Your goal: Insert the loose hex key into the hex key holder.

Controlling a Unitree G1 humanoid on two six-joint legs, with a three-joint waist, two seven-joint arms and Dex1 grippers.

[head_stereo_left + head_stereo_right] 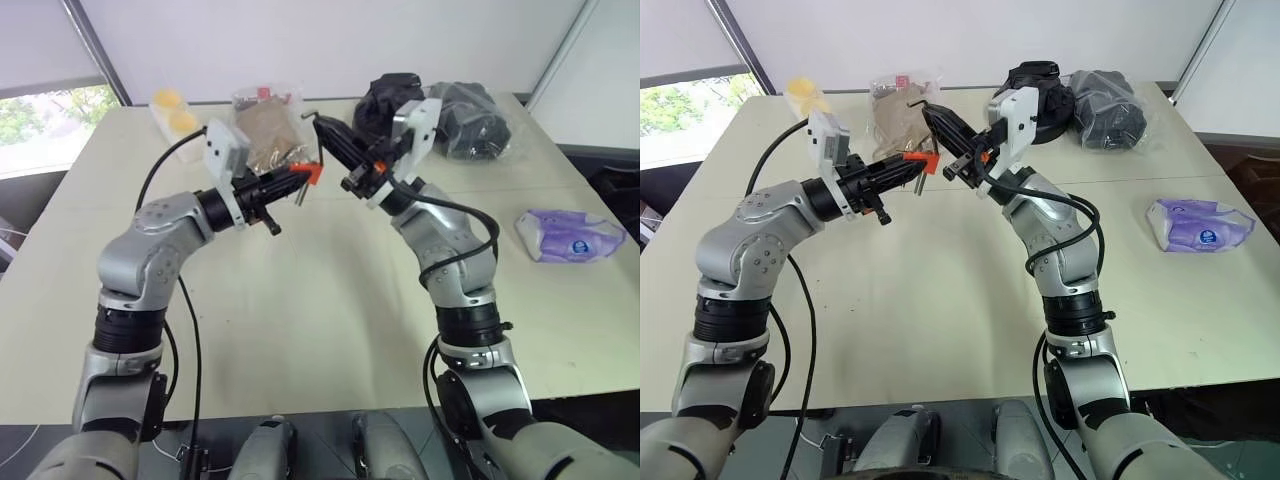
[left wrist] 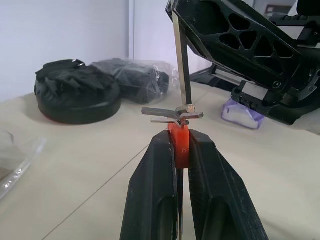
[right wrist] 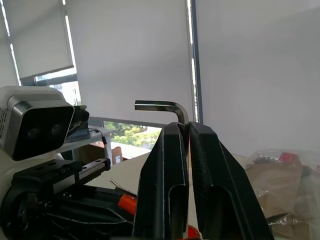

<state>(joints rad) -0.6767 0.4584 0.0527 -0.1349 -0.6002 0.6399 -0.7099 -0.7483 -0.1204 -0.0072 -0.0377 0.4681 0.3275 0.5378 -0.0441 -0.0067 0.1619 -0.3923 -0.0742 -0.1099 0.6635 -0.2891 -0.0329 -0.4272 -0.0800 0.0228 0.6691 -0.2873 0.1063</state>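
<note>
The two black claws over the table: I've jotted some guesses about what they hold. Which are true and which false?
1. The left claw grips the small orange-red plastic holder block. True.
2. The right claw is empty. False: it pinches the thin grey L-shaped metal hex key.
3. The hex key's straight end reaches down to the holder's top. True.
4. The holder lies on the beige table. False: it is held up in the air.
5. A purple packet lies on the robot's right. True.
</note>
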